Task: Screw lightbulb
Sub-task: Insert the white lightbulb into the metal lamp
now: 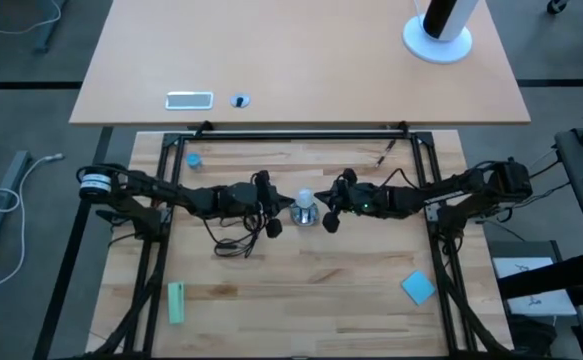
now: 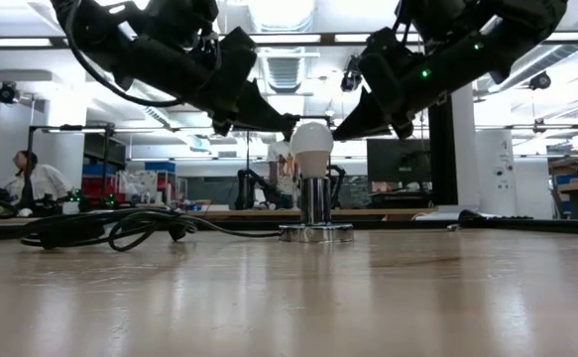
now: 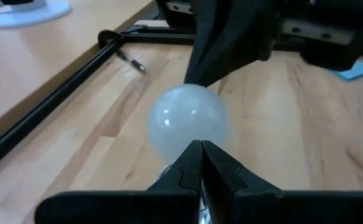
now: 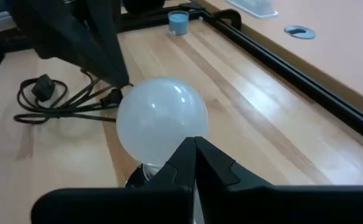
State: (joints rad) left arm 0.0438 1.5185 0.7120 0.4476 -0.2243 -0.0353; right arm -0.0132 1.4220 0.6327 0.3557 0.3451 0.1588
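Whitish, translucent glass: we list first the lightbulb (image 1: 305,197), standing upright at the middle of the wooden table (image 1: 301,300), its narrow base seated in a shiny silver socket (image 2: 315,231). In the low view the rounded head (image 2: 311,145) sits above the socket's chrome stem, and the round silver foot rests flat on the wood.

We record the left gripper (image 1: 278,205) just beside the bulb on its left side, fingers clenched together with nothing between them; in the left wrist view the closed tips (image 3: 201,149) meet at the bulb's head. Whether they touch the glass we cannot tell.

We record the right gripper (image 1: 328,207) just beside the bulb on the opposite side, its fingers likewise pressed shut and empty; in the right wrist view the joined tips (image 4: 192,146) point at the bulb's head (image 4: 161,121). In the low view both arms slope down toward the bulb from either side.

Other items we note:
- a black cord (image 1: 239,240), coiled on the wood at the left of the socket;
- a small blue cup (image 1: 193,160) near the table's far left corner;
- a green block (image 1: 176,302) at the near left;
- a blue block (image 1: 418,288) at the near right;
- people (image 2: 26,183) in the room beyond the table, at far left in the low view.
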